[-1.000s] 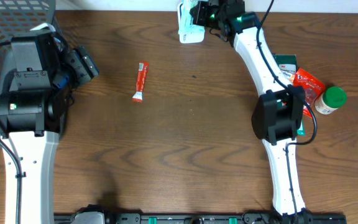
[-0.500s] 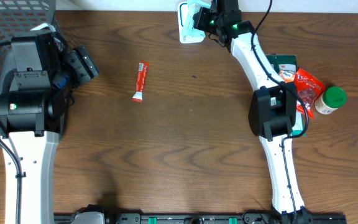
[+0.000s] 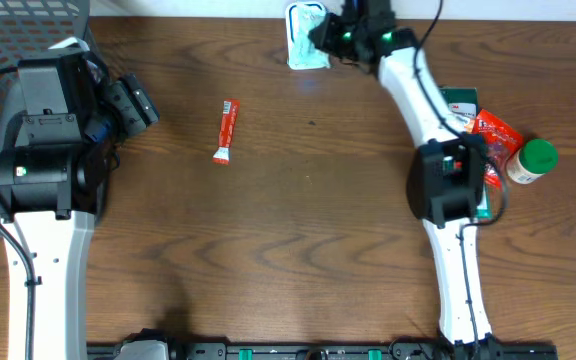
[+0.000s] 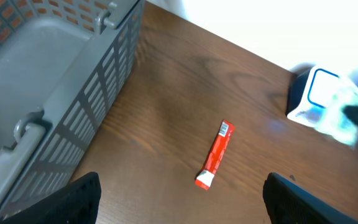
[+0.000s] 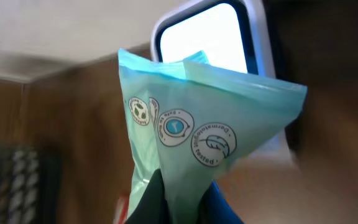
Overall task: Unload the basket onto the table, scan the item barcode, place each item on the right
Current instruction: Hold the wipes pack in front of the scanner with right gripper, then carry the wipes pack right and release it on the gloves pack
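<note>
Table (image 3: 298,250): a dark wood top was seen from overhead, with the work gathered at its 12 o'clock edge.
Basket (image 4: 104,81): a grey mesh bin was set at 10 o'clock, beside the left arm.
Scanner (image 4: 312,93): a white unit with a blue-rimmed window was stood at 12 o'clock. That window was to be treated as the target.
Pouch (image 5: 191,124): the pale green task item was held up at 12 o'clock, just in front of the scanner window. Its round printed symbols were turned toward the wrist camera.
Right claw (image 5: 182,208): it was clamped hard on the pouch's narrow lower end.
Left claw (image 4: 182,186): its fingers were spread wide with nothing between them, and it was parked at 9 o'clock.
Sachet (image 3: 227,130): a red stick pack was laid flat at 10 o'clock, well apart from both claws.
Barcode: none could be made out in any view (it may sit on the far face). A slow wrist roll was judged best, with each face shown flat to the window. The film should be drawn taut, so that no crease breaks the bars, and held near the window without being pressed against it.
</note>
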